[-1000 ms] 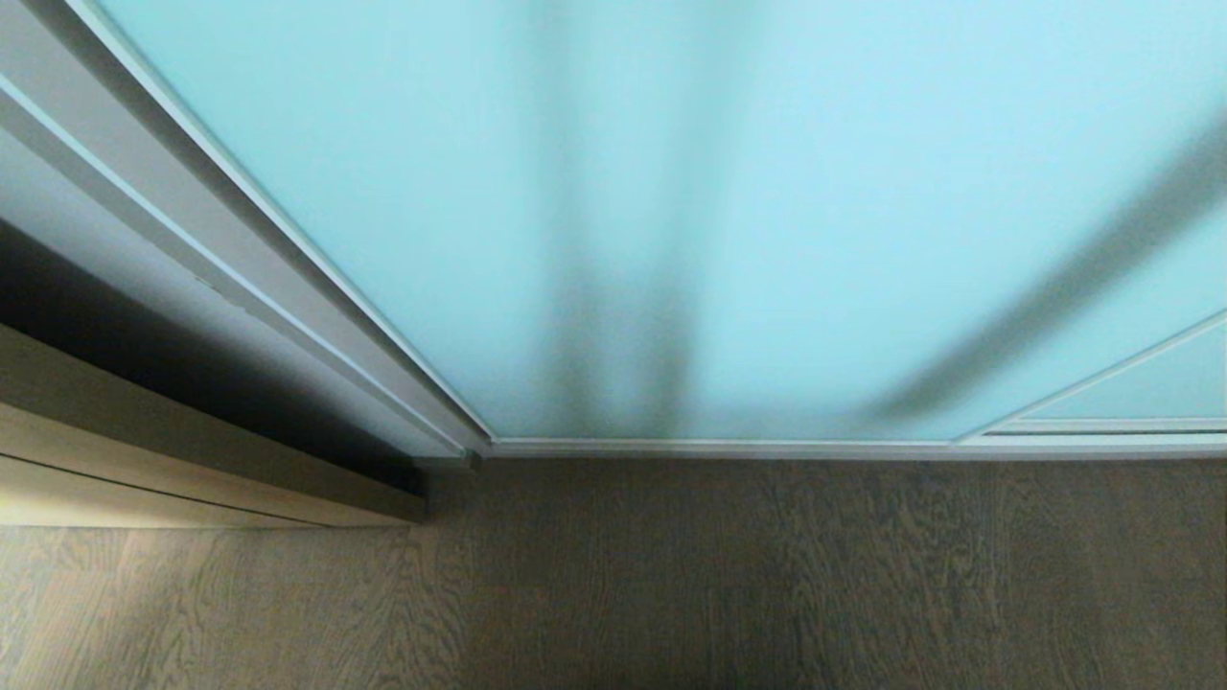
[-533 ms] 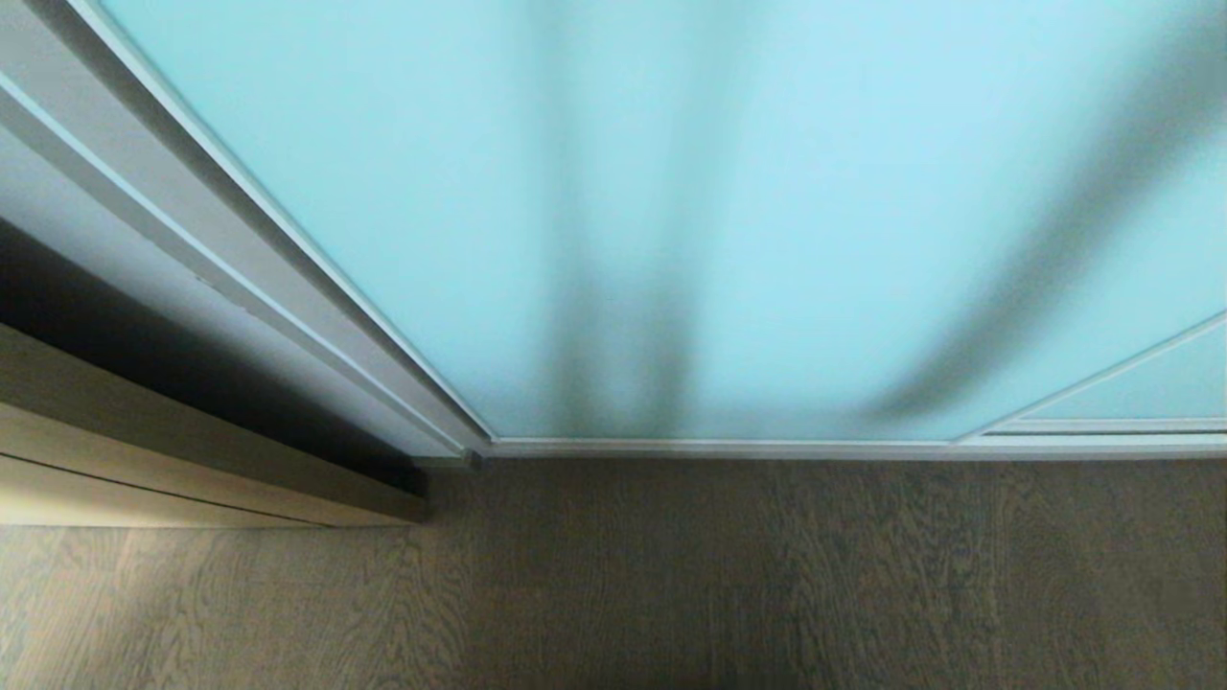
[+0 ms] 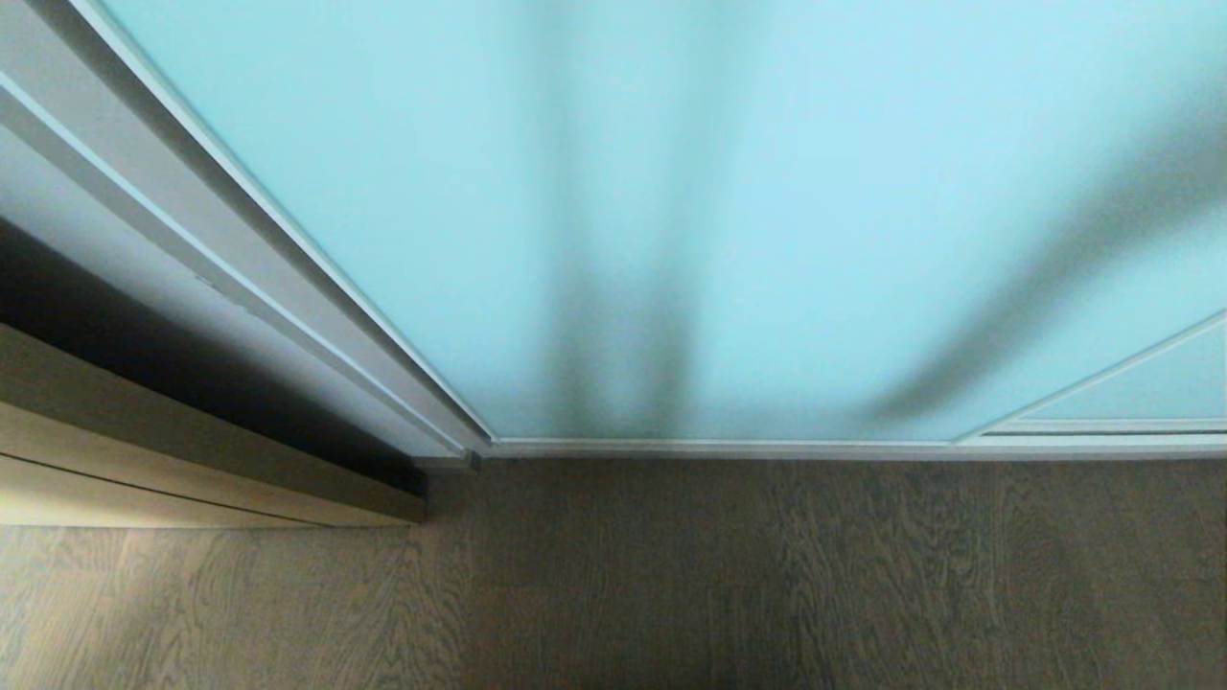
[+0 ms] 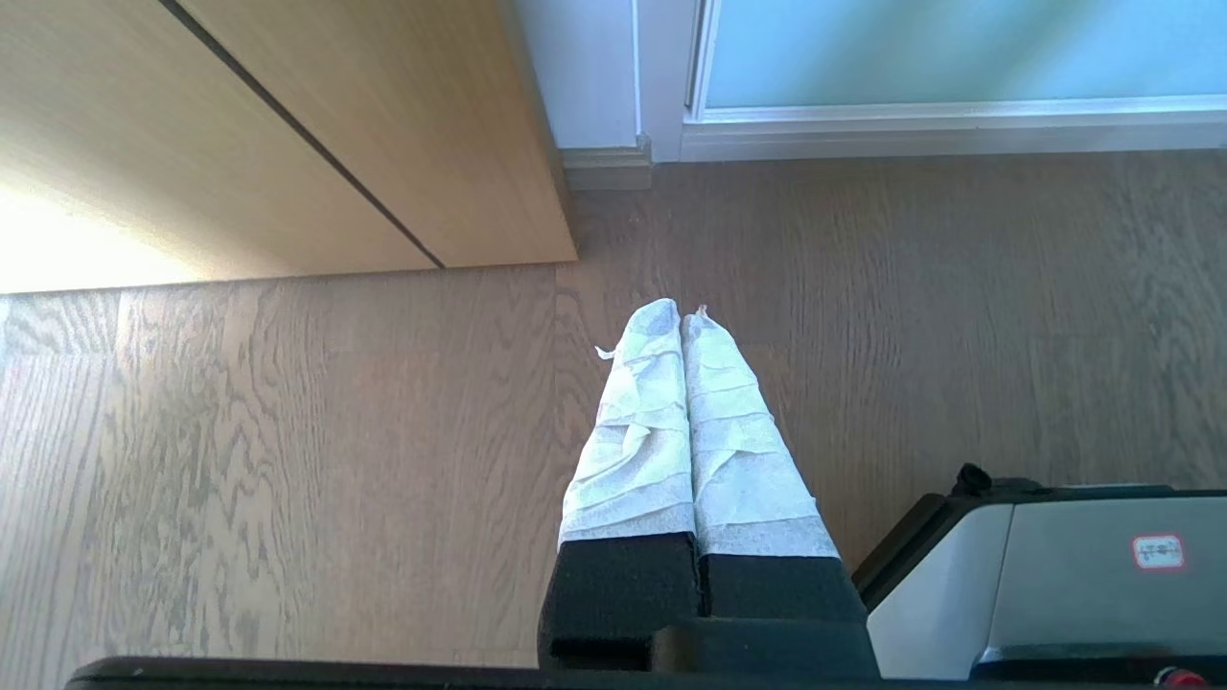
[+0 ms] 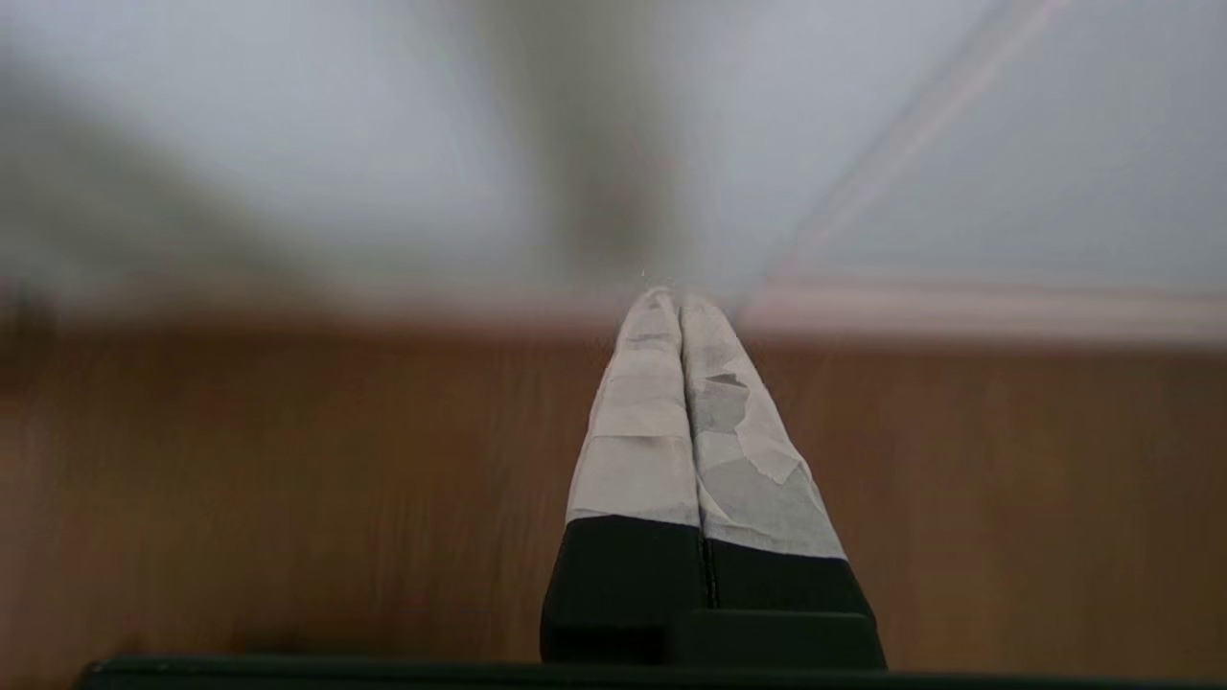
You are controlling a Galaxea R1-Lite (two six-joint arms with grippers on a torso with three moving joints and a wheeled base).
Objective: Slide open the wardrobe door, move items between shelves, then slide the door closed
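The sliding wardrobe door (image 3: 671, 211) fills the head view, frosted pale aqua glass in a thin silver frame, standing closed down to its bottom rail (image 3: 767, 447). Neither arm shows in the head view. My left gripper (image 4: 680, 313) hangs shut over the wooden floor, its taped fingers pressed together, holding nothing. My right gripper (image 5: 679, 295) is shut too, empty, its tips pointing toward the foot of the door (image 5: 335, 163) above the floor. The items and the shelves are hidden behind the door.
A light wooden cabinet front (image 3: 144, 450) stands left of the door, seen also in the left wrist view as a cabinet front (image 4: 316, 134). Wooden floor (image 3: 719, 575) runs in front. My white base (image 4: 1054, 585) shows beside the left gripper.
The head view itself has not shifted. The dark shadow on the right part of the glass has swung and changed slant; the door stays where it was.
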